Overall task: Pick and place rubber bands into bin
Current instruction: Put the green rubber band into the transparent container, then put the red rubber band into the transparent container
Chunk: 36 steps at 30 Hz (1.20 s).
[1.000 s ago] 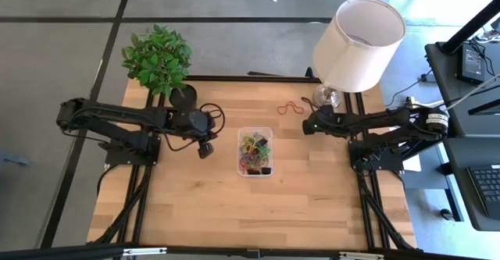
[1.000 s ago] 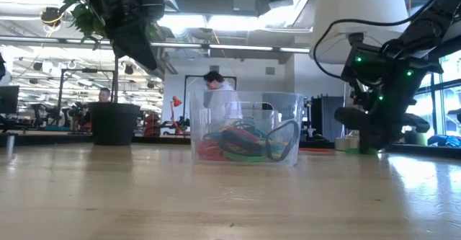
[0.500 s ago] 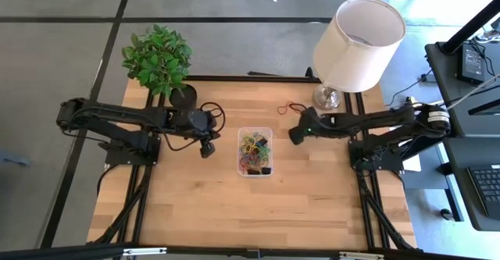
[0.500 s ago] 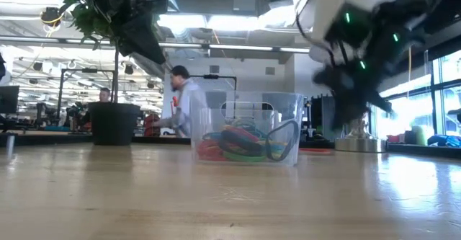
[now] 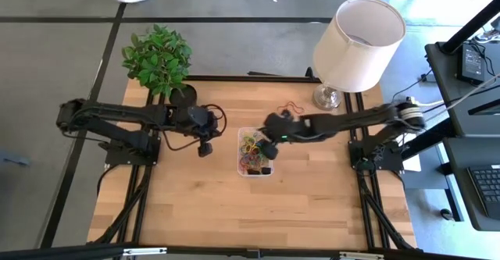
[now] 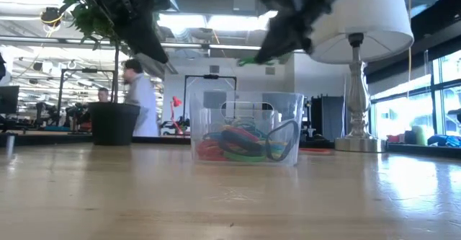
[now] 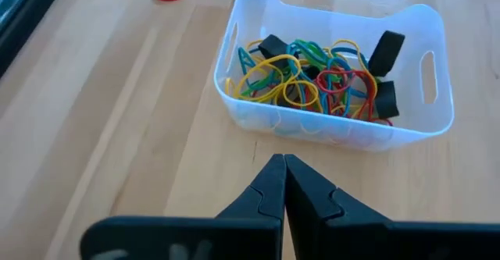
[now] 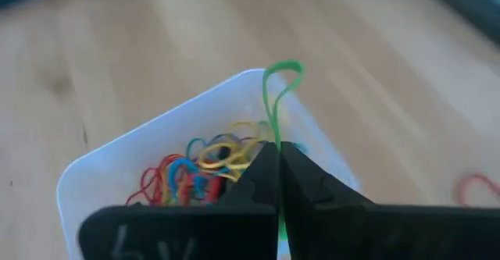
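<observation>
The worktop (image 5: 203, 213) is made of pale wooden planks with a smooth surface and a black metal frame under it. Near its middle stands the bin (image 5: 255, 131), a small clear plastic tray with rounded corners and a slot handle in each short wall. Inside it lies a tangled pile of rubber bands (image 7: 308, 76): thin loops in yellow, green, red and blue, together with some wider black ones.

The right gripper (image 5: 271, 147) hangs above the bin, over its side nearest the right arm. Its two dark, wedge-shaped fingers (image 8: 262, 170) are pressed together on a thin green rubber band (image 8: 277, 96), which stands up from the tips as a narrow loop. In the low view the same green band shows well above the rim of the bin.

The left gripper (image 5: 205, 148) waits just beside the bin on the left-arm side, above the bare wood, with its fingers (image 7: 269, 186) closed tip against tip and nothing between them.

One red rubber band (image 5: 291, 108) still lies flat on the wood, apart from the bin, near the round metal foot of a lamp (image 5: 358, 33) with a white cylindrical shade. A leafy green plant (image 5: 158, 57) in a black round pot stands at the far left corner.
</observation>
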Available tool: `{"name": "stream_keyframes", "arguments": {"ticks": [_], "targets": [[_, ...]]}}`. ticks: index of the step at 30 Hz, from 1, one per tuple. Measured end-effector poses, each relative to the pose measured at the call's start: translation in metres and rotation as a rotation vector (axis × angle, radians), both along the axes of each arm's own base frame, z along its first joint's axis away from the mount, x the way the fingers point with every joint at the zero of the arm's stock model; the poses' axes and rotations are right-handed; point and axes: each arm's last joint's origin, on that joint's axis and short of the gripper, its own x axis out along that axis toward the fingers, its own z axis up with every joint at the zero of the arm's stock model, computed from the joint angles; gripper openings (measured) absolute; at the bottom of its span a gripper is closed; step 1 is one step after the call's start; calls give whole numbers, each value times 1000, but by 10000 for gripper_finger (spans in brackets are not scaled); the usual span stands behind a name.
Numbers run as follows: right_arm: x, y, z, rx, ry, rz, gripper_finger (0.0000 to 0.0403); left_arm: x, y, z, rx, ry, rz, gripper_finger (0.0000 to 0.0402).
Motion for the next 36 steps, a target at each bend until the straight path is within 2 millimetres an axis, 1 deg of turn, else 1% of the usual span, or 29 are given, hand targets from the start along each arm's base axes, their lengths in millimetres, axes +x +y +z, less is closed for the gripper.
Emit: {"name": "stream_keyframes", "arguments": {"ticks": [2,5,7,10,13,15,17,20,26,28,32,36], "targets": [[21,2,-5,19,55,25,0,0,4,0,-6,-7,-16,2],[45,6,-19,55,187,58,0,0,8,1,-9,-14,-15,1],[57,7,-29,71,269,61,0,-1,8,2,-10,-18,-15,1],[68,8,-39,83,370,41,10,-3,2,6,-18,-38,-33,2],[72,8,-40,83,415,35,31,-8,-9,10,24,-62,-30,1],[73,8,-37,84,408,34,48,-14,-15,7,62,-88,-8,2],[73,8,-33,85,402,33,67,-23,-20,0,71,-132,25,1],[73,8,-27,84,398,35,96,-37,-24,-14,35,-215,47,1],[74,3,-16,76,405,38,152,-64,-29,-39,-10,-297,11,1],[74,3,-10,70,412,46,168,-71,-30,-45,-9,-363,14,1],[75,3,-3,73,398,53,195,-84,-30,-54,-16,-548,31,1],[75,4,5,99,407,80,211,-97,-29,-68,3,-630,25,2]]}}
